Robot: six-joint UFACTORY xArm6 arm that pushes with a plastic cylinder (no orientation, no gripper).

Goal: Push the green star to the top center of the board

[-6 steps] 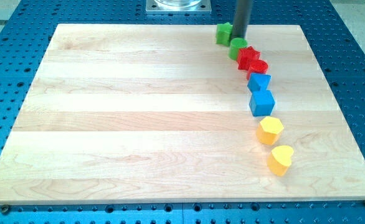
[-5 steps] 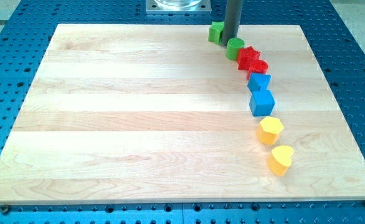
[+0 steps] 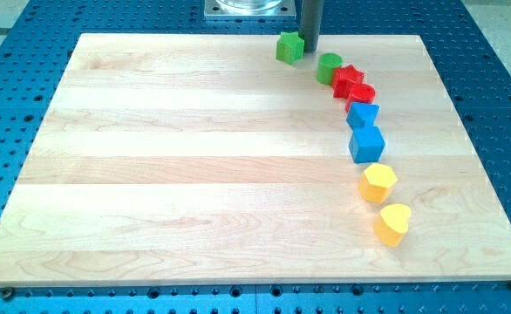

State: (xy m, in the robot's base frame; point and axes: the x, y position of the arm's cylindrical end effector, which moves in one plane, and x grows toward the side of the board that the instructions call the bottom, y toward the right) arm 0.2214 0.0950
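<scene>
Your main risk is the board's (image 3: 238,157) top edge: the green star (image 3: 289,47) sits right against it, a bit to the view's right of center. Any push component toward the view's top would likely tip it off onto the blue perforated table (image 3: 500,52). Keep the push aimed purely toward the view's left.

Risk 2: my tip (image 3: 309,50) contacts the star on its right side. It's a bare rod with nothing to open or close and nothing held, just pressing side-on, so an off-center contact would probably spin the star or let it slip past the rod.

Risk 3: overshoot. Center looks near, so a long stroke would carry it past.

The green round block (image 3: 330,67) is just below-right of my tip, apart from it; a push to the left shouldn't touch it.

The star itself: small, bright green, chunky, its points barely resolved at this size, lying flat, clear of all other blocks.
</scene>
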